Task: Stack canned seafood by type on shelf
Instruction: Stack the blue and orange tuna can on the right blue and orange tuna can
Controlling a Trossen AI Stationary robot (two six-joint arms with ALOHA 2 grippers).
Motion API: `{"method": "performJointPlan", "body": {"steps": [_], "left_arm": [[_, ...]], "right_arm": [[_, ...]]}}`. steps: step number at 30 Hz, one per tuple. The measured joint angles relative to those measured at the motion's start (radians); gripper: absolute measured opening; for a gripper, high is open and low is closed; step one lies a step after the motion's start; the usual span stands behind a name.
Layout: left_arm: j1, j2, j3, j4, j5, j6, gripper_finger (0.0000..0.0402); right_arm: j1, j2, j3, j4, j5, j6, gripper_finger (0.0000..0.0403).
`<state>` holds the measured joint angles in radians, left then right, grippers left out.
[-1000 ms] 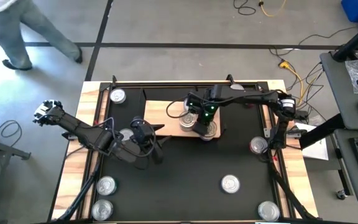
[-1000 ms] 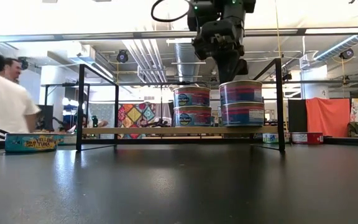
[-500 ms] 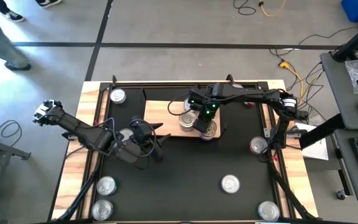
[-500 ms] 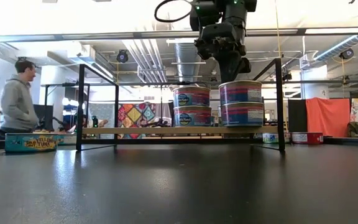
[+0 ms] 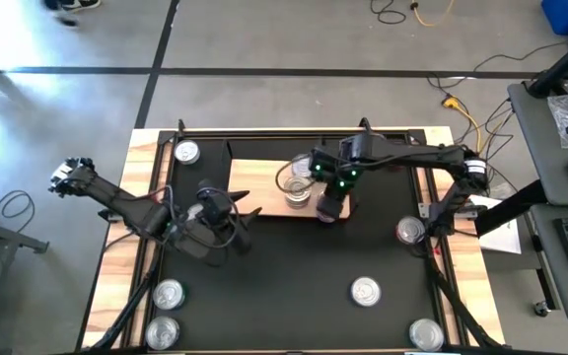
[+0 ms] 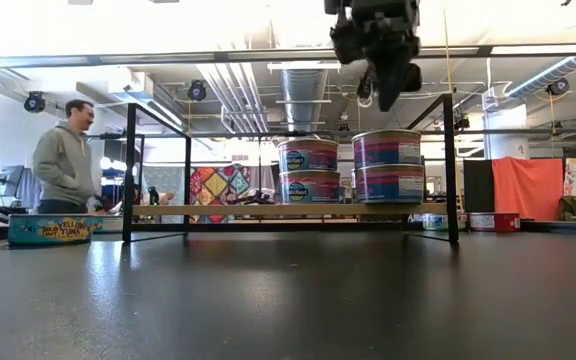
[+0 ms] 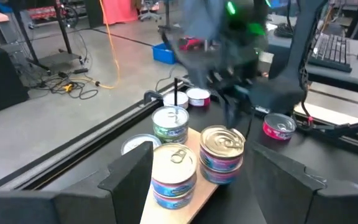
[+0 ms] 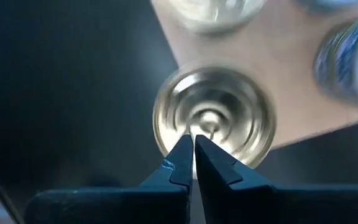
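The shelf [image 5: 254,177], a light-wood board with black frame ends, carries canned seafood: two stacks of two tins [image 6: 308,170] [image 6: 388,165], bottoms on the board, and a green-labelled stack [image 7: 171,122] behind. My right gripper [image 6: 383,95] is shut and points down, hanging just above the right stack's shiny top [image 8: 213,118] without touching it. My left gripper [image 5: 247,219] stands open over the mat left of the shelf, facing the stacks [image 7: 221,152], with nothing between its fingers.
Loose tins lie on the black mat [image 5: 294,266]: one at the far left [image 5: 186,151], two at the near left [image 5: 169,293], two toward the near right [image 5: 365,290], and a reddish one at the right [image 5: 409,230]. A person [image 6: 66,160] stands beyond the table.
My right gripper, still shut, has risen from just above the right stack's top tin and drifted a little toward the table's right edge. The stacks have stayed in place. A person has walked across the room behind the table.
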<state>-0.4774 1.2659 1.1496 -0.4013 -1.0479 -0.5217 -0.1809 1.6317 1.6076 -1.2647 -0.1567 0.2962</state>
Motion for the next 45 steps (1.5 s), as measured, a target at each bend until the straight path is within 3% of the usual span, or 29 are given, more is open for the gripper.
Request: {"method": "performJointPlan", "body": {"steps": [17,45], "left_arm": [[-0.019,-0.04,0.0,-0.023,-0.018,-0.008,0.0235],[-0.035,-0.04,0.0,-0.019,-0.02,-0.039,0.0235]], "right_arm": [[0.012,0.046,-0.083,0.024,0.047,-0.005,0.0009],[-0.026,0.041,-0.085,0.016,0.142,-0.018,0.0009]]}}
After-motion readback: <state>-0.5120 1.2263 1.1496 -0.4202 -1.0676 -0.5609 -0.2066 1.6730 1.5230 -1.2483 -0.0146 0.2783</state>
